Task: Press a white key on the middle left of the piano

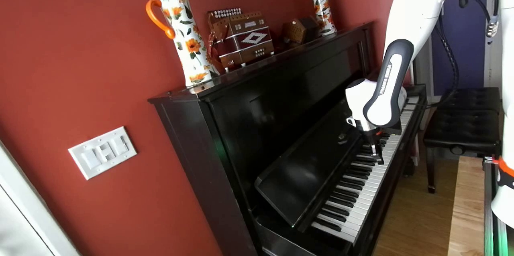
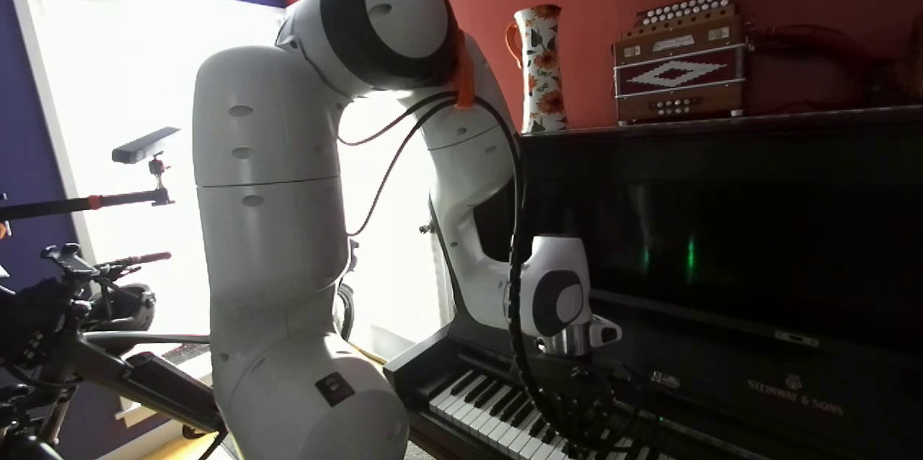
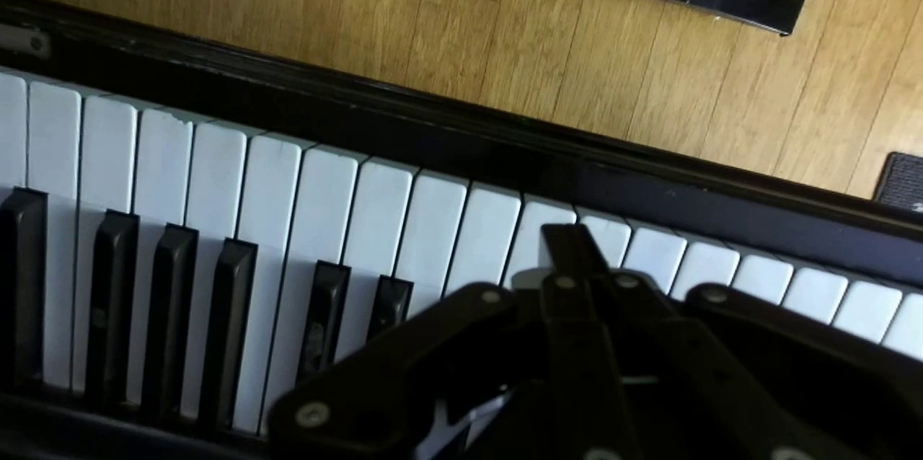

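The glossy black upright piano (image 1: 289, 87) stands against the red wall and also shows in an exterior view (image 2: 721, 229). Its row of white keys (image 1: 363, 210) and black keys lies exposed. My gripper (image 1: 379, 162) points down over the keyboard with its fingers together and nothing between them. In the wrist view the fingertips (image 3: 566, 231) are over the front part of the white keys (image 3: 429, 222), near the gap between two of them. The gripper hides the keys under it. I cannot tell whether the tips touch a key. In an exterior view the fingertips are dark and hard to make out.
The piano's dark front rail (image 3: 461, 143) runs along the key fronts. The open lid (image 1: 307, 167) slopes behind the keys. Flowered pitchers (image 1: 186, 43) and an accordion (image 1: 245, 43) stand on top. A black padded bench (image 1: 461, 123) is near the far end. Cables hang along the arm.
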Available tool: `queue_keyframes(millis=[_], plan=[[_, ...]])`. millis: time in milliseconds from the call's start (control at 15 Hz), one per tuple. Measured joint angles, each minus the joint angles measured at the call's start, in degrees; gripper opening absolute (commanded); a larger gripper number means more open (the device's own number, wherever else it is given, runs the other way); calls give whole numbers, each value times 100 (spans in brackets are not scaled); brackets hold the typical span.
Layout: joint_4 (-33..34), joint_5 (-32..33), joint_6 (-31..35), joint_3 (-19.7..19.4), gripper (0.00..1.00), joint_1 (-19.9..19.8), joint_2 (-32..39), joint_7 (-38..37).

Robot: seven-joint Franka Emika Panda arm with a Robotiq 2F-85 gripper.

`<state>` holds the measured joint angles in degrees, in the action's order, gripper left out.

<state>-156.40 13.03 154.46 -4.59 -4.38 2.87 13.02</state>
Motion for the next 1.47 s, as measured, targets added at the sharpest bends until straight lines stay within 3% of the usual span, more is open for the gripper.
queue_keyframes(millis=[733,1467], plan=[[393,-377,185,15,0,-83,792,638],[590,-835,522,298,0,-366,1267,1180]])
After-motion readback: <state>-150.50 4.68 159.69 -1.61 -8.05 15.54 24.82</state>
